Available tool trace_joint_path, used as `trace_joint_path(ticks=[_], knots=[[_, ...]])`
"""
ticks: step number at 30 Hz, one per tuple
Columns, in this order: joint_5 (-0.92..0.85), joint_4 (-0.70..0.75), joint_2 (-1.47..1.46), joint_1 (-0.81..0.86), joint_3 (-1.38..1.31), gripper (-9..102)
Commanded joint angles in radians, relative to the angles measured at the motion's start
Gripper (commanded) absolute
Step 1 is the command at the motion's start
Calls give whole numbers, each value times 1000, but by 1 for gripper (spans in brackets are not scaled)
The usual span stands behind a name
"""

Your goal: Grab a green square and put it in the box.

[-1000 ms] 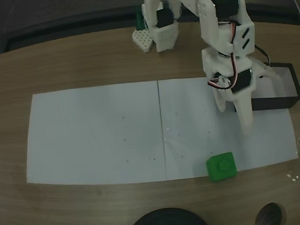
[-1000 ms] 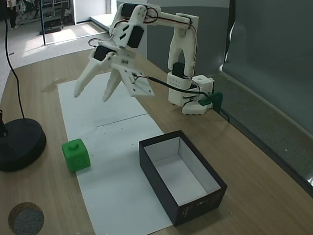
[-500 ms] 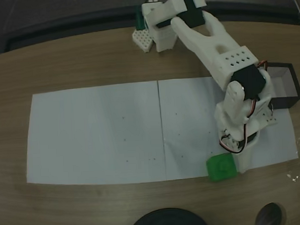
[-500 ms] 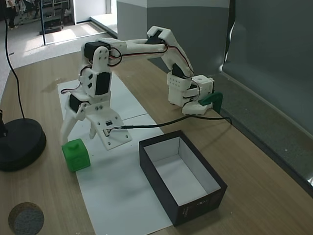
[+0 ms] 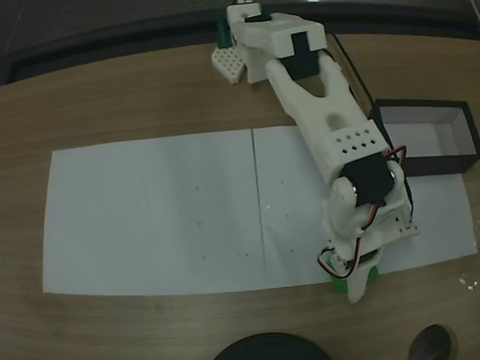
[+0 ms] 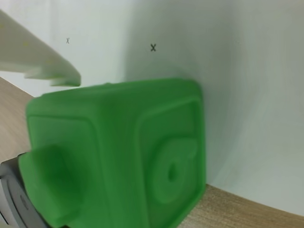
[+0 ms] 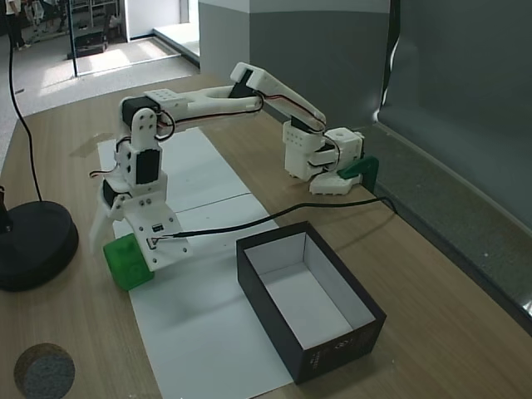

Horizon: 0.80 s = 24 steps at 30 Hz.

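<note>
The green square (image 7: 125, 264) rests on the front edge of the white paper, mostly hidden under the arm in a fixed view (image 5: 338, 284). My gripper (image 7: 125, 249) has come down over it and stands open, one finger on each side of the cube (image 5: 352, 282). In the wrist view the green square (image 6: 123, 156) looms very close, its round raised mark facing the camera, with a white finger (image 6: 42, 61) just above it. The box (image 7: 270, 320), black-walled and white inside, sits open on the table to the right, also seen in a fixed view (image 5: 434, 165).
Two white paper sheets (image 5: 154, 216) cover the wooden table. The arm's white base (image 7: 320, 162) stands at the back. A black round stand (image 7: 29, 245) sits near the cube, with a dark disc (image 7: 43, 370) in front of it. A black cable (image 7: 249, 220) runs over the paper toward the box.
The arm swung out and down from above the paper near the box, and the open gripper now straddles the green square. The cube and box have not moved.
</note>
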Motion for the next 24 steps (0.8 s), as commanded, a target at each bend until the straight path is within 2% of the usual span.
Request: trace_joint_path(ticks=[1,5,11,15,21,24], knots=[[3,-2,32,-6,-66,32],[0,-2,26,-29,-66,30],[2,-2,29,-37,-66,13],[2,8,43,-35,-71,12],[-5,224,190,-46,-307,12],[-11,241,365,-54,-359,12]])
